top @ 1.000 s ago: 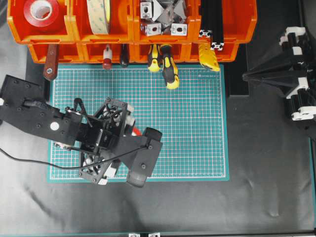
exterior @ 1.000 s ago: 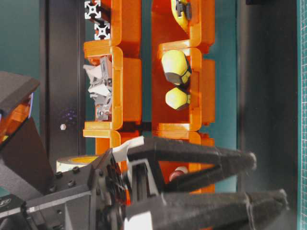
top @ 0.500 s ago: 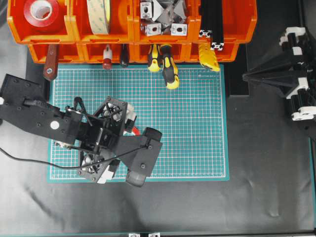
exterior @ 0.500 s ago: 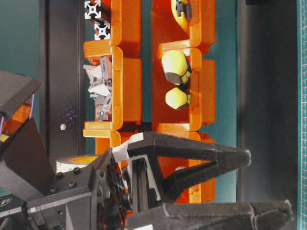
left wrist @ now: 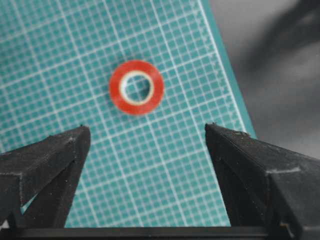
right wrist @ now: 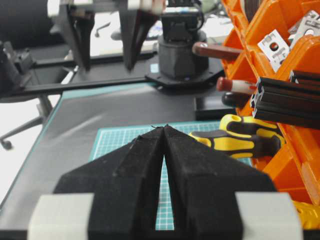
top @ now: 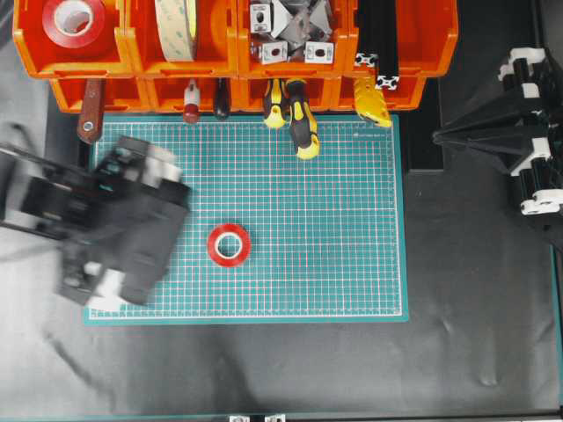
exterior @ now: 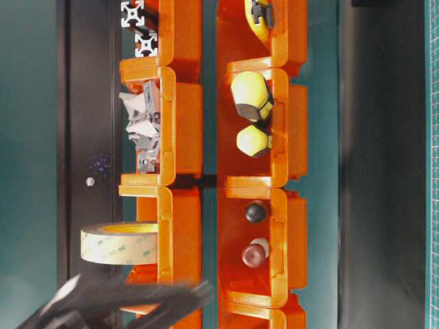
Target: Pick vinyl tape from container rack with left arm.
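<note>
A small red vinyl tape (top: 229, 244) roll with a white core lies flat on the green cutting mat (top: 334, 220). In the left wrist view the vinyl tape (left wrist: 136, 87) sits ahead of the fingertips, touching neither. My left gripper (top: 163, 233) is a motion-blurred black mass left of the roll, and its jaws stand wide open and empty (left wrist: 145, 132). The orange container rack (top: 127, 54) runs along the top edge. My right gripper (top: 440, 136) rests at the far right, shut (right wrist: 164, 128).
A larger red roll (top: 73, 19) lies in the rack's top-left bin, with a cream tape roll (top: 177, 26) beside it. Yellow-black screwdriver handles (top: 299, 119) and other tool handles (top: 90, 114) stick out of the lower bins onto the mat. Black table surrounds the mat.
My left gripper has swung back to the left off the red roll, which now lies uncovered on the mat. The right arm has not moved.
</note>
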Robot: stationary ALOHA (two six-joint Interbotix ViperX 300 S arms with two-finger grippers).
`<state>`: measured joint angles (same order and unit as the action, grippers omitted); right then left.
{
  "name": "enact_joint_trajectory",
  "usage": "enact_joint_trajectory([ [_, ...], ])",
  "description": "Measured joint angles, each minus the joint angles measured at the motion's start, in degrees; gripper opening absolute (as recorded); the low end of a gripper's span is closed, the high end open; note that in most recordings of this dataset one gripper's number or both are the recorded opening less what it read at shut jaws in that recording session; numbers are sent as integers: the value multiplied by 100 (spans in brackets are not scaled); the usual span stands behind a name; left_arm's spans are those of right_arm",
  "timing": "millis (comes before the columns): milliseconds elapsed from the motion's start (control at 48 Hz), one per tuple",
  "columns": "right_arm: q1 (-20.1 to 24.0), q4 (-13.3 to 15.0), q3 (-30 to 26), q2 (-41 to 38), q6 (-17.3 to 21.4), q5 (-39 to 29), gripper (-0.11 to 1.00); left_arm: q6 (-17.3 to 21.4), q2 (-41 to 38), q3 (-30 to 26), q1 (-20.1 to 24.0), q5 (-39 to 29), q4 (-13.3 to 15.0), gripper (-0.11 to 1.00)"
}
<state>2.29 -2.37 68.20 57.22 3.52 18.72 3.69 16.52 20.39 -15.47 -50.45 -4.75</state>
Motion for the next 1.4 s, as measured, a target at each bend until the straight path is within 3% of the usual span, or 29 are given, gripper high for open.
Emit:
enact_joint_trajectory([
  [396,0,9,0,123,0,0,1,-79,2294,1345,-97,1055,0,83],
  [792,53,9,0,158,0,0,1,-554,4271,2479,-97,1863,0,83],
  [1000,53,9,0,176,0,0,1,-571,4737,2689,-35,2048,0,83],
  [1396,62,9,0,176,0,0,1,-571,4755,2733,123,2145,0,83],
])
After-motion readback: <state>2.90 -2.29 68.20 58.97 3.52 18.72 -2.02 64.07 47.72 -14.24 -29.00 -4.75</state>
